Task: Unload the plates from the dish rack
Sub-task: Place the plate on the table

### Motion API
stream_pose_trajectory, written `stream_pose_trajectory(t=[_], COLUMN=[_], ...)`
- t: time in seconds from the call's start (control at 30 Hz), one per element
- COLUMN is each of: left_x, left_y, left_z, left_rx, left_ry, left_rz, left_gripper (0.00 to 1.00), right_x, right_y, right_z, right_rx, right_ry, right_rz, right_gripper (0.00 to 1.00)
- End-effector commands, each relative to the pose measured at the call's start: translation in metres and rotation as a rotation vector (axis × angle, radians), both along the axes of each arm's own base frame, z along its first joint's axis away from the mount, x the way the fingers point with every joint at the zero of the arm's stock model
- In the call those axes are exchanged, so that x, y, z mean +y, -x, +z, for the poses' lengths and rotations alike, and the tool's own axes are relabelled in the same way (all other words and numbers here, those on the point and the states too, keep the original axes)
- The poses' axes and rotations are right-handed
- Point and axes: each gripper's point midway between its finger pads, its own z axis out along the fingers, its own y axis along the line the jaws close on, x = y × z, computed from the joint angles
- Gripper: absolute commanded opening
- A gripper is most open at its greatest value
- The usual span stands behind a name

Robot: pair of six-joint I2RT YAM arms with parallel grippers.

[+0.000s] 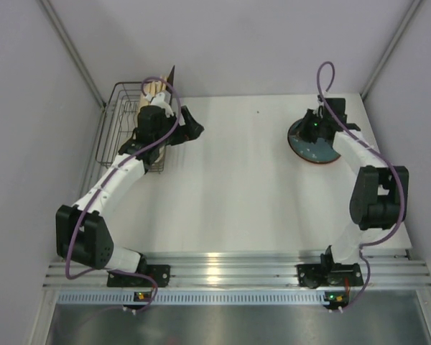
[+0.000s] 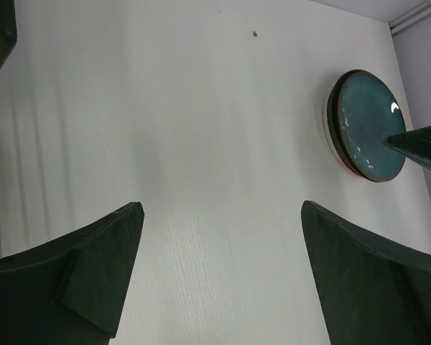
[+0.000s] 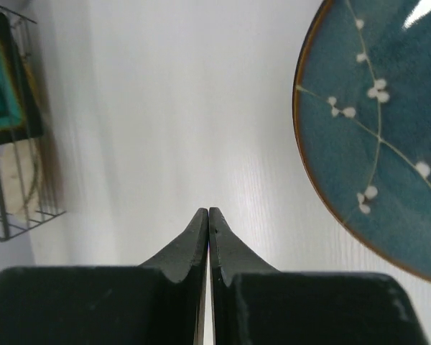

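Top view: one dish rack (image 1: 118,136) sits upper left with at least two plates (image 1: 158,90) upright inside it; the exact count is unclear. A stack of round plates, a teal one on top, lies flat upper right, under the right gripper (image 1: 317,128).

Left wrist view: the left gripper (image 2: 221,215) is spread wide and empty over the table (image 2: 165,108).

Right wrist view: the right gripper's fingers (image 3: 201,237) are pressed together on nothing, just beside the teal plate.

The glazed plates are probably stiff, slick and breakable, and best pinched at the upright rim.
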Motion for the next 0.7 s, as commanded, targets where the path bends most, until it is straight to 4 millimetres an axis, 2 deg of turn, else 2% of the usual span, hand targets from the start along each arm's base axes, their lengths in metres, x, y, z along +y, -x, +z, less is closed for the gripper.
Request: stream_pose_trajectory(t=[0.0,0.03,0.13,0.43,0.53,0.67], left_x=[0.011,0.015,0.025,0.052,0.058,0.062], left_y=[0.001,0.002,0.001,-0.004,-0.005,-0.005], left_z=[0.028,0.027,0.023,0.009,0.008,0.007], left_rx=[-0.074,-0.072,-0.068,-0.041,-0.038,-0.039], left_ry=[-0.004,-0.008,-0.020,-0.003,-0.005,-0.007], left_rz=[0.029,0.037,0.068,0.139,0.154,0.165], left_gripper=[0.96,0.96,0.95,0.95,0.95,0.95], right_x=[0.007,0.010,0.010,-0.013,-0.022,-0.029], right_y=[-0.009,-0.019,-0.027,-0.036,-0.039,-0.045], right_z=[-0.024,-0.029,-0.046,-0.093,-0.097,-0.090], right_rx=[0.054,0.067,0.114,0.231,0.247,0.230], right_ry=[0.202,0.224,0.315,0.525,0.582,0.624], right_rz=[0.063,0.069,0.066,0.042,0.010,-0.026], right_gripper=[0.00,0.00,0.00,0.00,0.00,0.00])
